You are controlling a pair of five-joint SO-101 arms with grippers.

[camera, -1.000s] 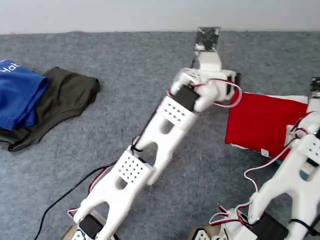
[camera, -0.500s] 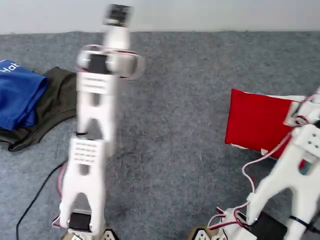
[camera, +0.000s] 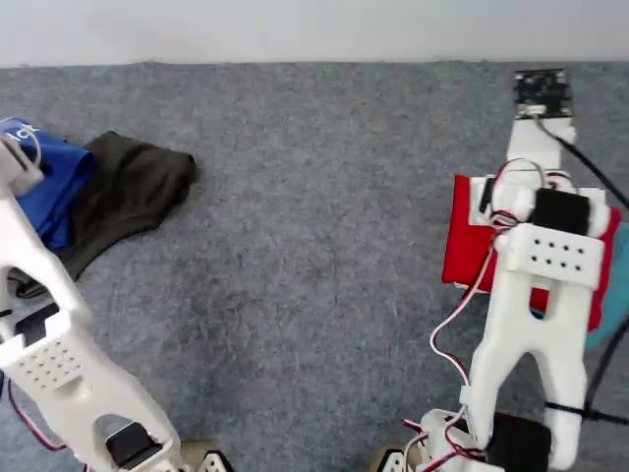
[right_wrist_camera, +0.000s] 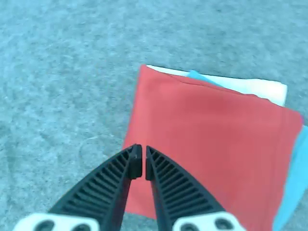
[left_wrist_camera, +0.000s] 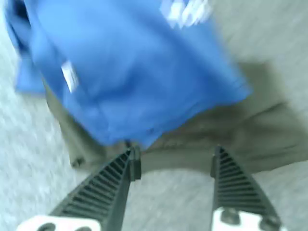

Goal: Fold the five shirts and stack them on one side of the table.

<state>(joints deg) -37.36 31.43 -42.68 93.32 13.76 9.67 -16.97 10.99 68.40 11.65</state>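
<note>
Shirts: blue shirt (left_wrist_camera: pixel 134 72), olive shirt (left_wrist_camera: pixel 240 137) beneath spread left tool (left_wrist_camera: pixel 175 156), three-shirt stack (right_wrist_camera: pixel 211 139) beneath pressed-together right tool (right_wrist_camera: pixel 140 155).

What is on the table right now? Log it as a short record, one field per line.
unfolded pile: blue shirt lying partly over dark olive shirt, both crumpled, on the left arm's side
folded stack: red shirt on top, with the edges of a white layer and a light blue layer showing beneath, on the right arm's side
left gripper: open, empty, above where the blue shirt overlaps the olive one
right gripper: shut, over the red shirt's edge
table: grey felt-like surface
</note>
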